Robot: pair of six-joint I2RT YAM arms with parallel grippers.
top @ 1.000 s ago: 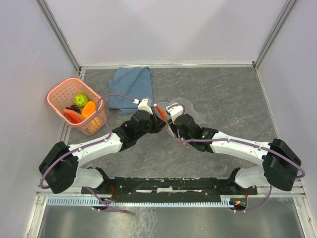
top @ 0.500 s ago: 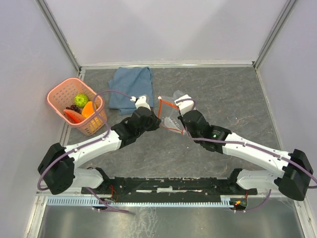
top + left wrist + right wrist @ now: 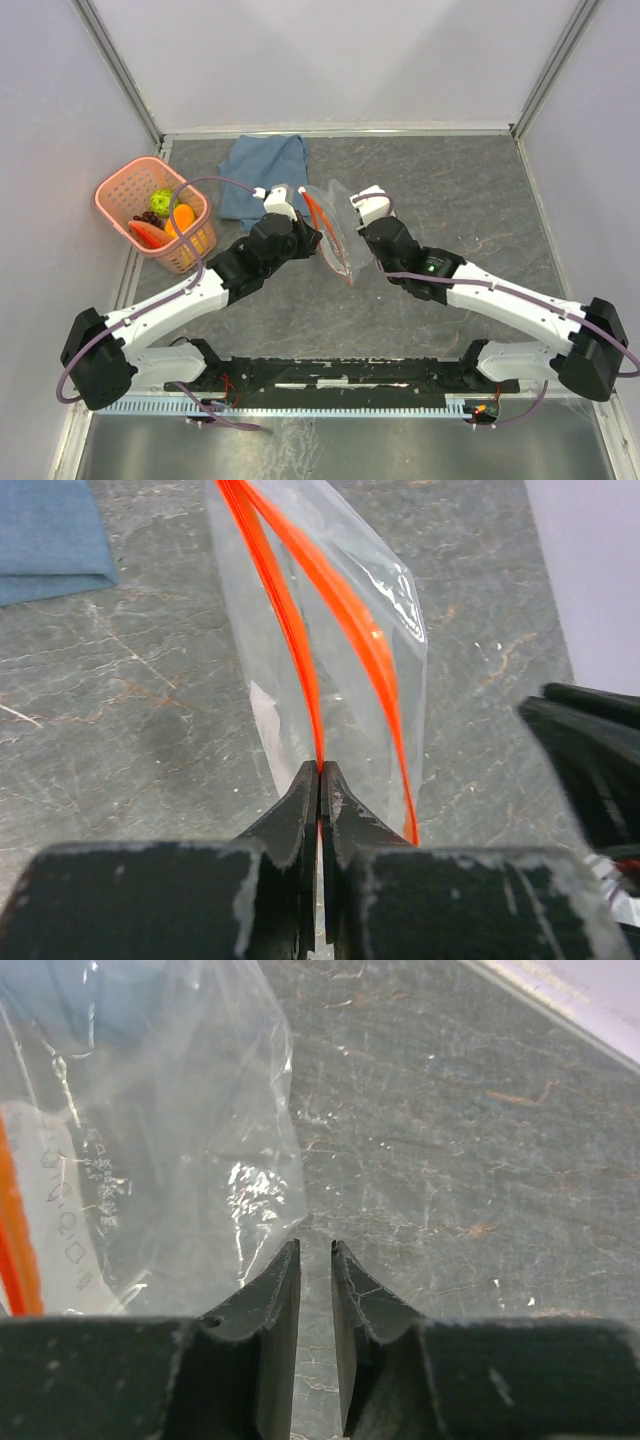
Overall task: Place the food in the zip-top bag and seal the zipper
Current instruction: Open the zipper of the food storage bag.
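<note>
Left gripper point(image 3: 321, 772) pinches zipper point(image 3: 372, 645); right gripper point(image 3: 315, 1247) apparently clear beside bag point(image 3: 180, 1130) edge

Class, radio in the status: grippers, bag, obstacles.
Left gripper shut on zipper. Right gripper ajar, empty, beside bag. Food in basket. No obstruction seen.

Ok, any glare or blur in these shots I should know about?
Left wrist view: zipper sharp, white glare streak on the zip-top bag. Right wrist view: bright glints on the bag's crinkles, table crisp. Top view: even light, only faint shadows.
</note>
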